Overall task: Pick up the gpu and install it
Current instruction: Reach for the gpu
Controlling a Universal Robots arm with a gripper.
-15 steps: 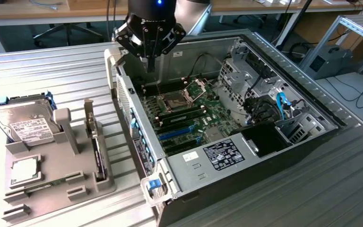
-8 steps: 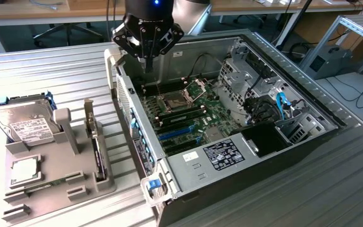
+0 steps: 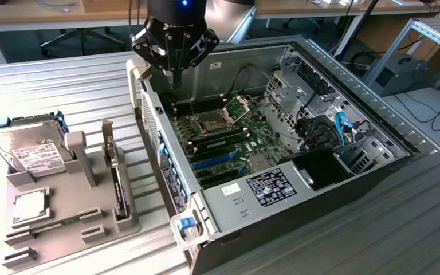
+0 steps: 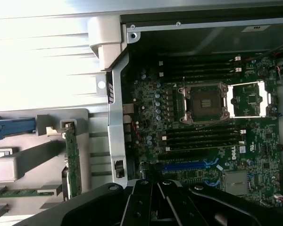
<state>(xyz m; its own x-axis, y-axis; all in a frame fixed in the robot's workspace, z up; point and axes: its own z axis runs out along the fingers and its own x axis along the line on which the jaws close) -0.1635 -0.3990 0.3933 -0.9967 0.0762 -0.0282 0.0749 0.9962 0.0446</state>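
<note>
One card, not yet touched. The gpu (image 3: 115, 175) stands on its long edge in a slot of the grey holder (image 3: 67, 232), with its silver bracket at the far end in the exterior view. The holder sits on the ribbed tabletop (image 3: 52, 86), at the exterior view's left of the open PC case (image 3: 373, 129), and also carries the hard drive (image 3: 25, 149).

Tool (image 3: 176, 81): clenched, fingers together, nothing in them.

Step, my read: pick phase, pre-approach. Install not begun. The blue expansion slot (image 4: 188, 165) on the motherboard (image 3: 231, 146) looks vacant.

Pose: the wrist points roughly straight down. The tool hangs above the open case, just inside the wall on the holder side, clear of the board below it. It is well apart from the gpu, which lies nearer the camera and further to the exterior view's left. The wrist view looks down on the CPU socket (image 4: 205, 101), with the card edge-on off to the side.

What the pick calls for, as I judge it:
- fingers released first
- tool brought over the holder
- jaws squared across the card's thin top edge, clear of the bracket and the holder's posts
- a straight lift, since the slot gives little side room
</note>
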